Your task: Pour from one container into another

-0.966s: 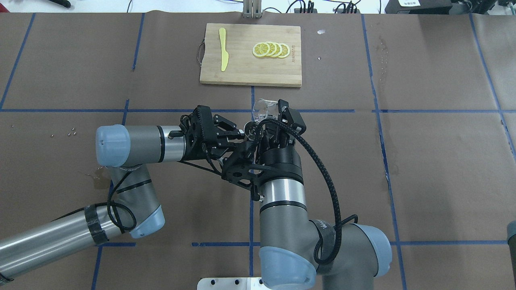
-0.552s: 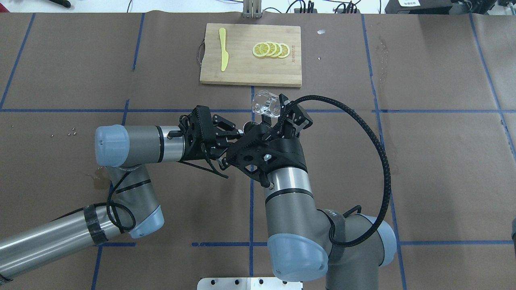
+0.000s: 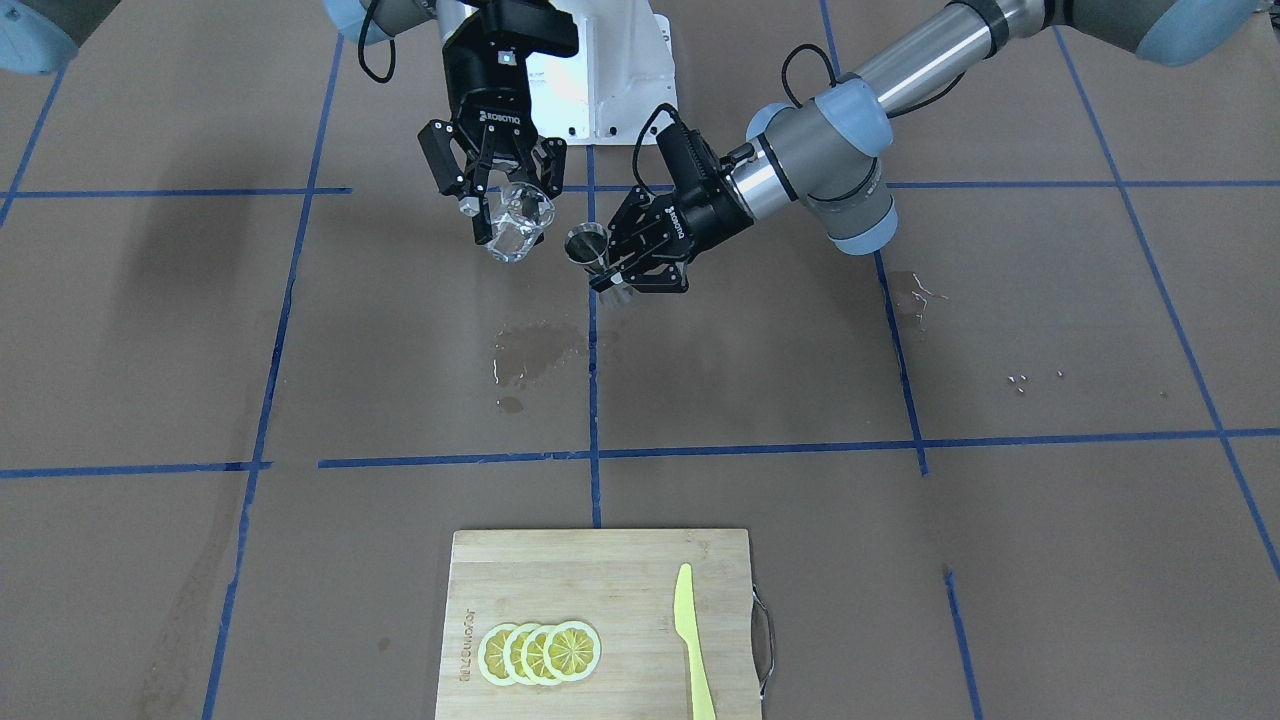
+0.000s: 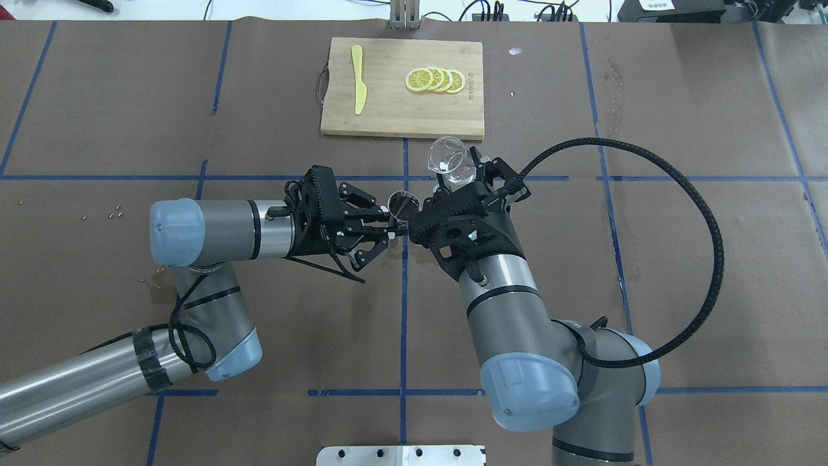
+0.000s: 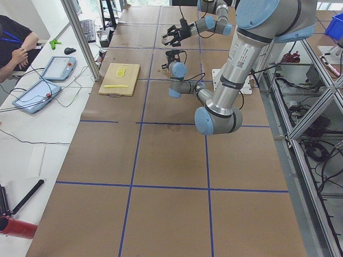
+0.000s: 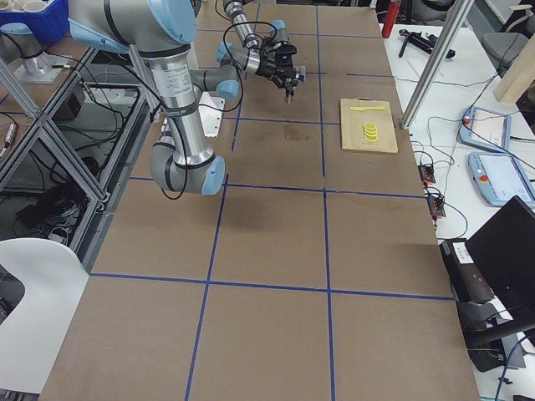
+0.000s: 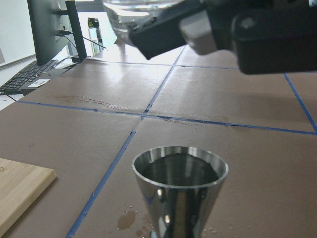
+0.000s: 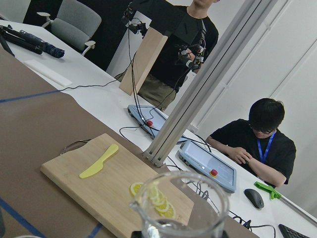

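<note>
Near the cutting board point(image 4: 388, 110), the glass pitcher point(image 4: 451, 158) is clamped in the right gripper point(image 4: 463, 176) beside the narrow steel cup point(image 4: 402, 206) clenched in the left gripper point(image 4: 390, 223), so liquid could be spilled if misaligned.

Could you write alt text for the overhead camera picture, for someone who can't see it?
Two robot arms meet mid-table: the left gripper holds a small metal cup, and the right gripper holds a clear glass pitcher close beside it. Farther back, a wooden cutting board carries lemon slices and a yellow knife.
</note>
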### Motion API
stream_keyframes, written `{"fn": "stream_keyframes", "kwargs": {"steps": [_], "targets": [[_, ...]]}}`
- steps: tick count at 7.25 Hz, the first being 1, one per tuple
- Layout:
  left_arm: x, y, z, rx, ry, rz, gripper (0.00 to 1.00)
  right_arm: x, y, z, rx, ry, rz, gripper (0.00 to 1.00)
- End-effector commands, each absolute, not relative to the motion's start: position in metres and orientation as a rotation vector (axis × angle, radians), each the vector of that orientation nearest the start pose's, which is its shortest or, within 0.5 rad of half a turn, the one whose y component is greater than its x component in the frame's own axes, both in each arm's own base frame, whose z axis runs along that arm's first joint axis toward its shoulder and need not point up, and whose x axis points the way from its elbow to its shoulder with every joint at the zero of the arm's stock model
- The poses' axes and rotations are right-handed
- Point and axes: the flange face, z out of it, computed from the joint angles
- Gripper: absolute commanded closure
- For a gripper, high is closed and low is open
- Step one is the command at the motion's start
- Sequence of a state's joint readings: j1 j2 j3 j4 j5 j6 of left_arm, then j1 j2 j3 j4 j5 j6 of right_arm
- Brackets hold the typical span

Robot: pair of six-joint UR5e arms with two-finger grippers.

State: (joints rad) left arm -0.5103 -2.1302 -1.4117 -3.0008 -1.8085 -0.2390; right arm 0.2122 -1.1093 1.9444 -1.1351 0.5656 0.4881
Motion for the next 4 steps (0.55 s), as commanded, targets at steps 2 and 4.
{"fn": "stream_keyframes", "kwargs": {"steps": [2,4], "targets": [[0.513,-0.42,0.25,1.371,1.302,0.749,1.0,-0.465,-0.325,0.195,1.369,-0.43,-0.053,1.0],[0.493,-0.421,0.261,1.372,1.292,0.73,1.0,-0.464,-0.326,0.197,1.368,-0.425,-0.052,1.0]]}}
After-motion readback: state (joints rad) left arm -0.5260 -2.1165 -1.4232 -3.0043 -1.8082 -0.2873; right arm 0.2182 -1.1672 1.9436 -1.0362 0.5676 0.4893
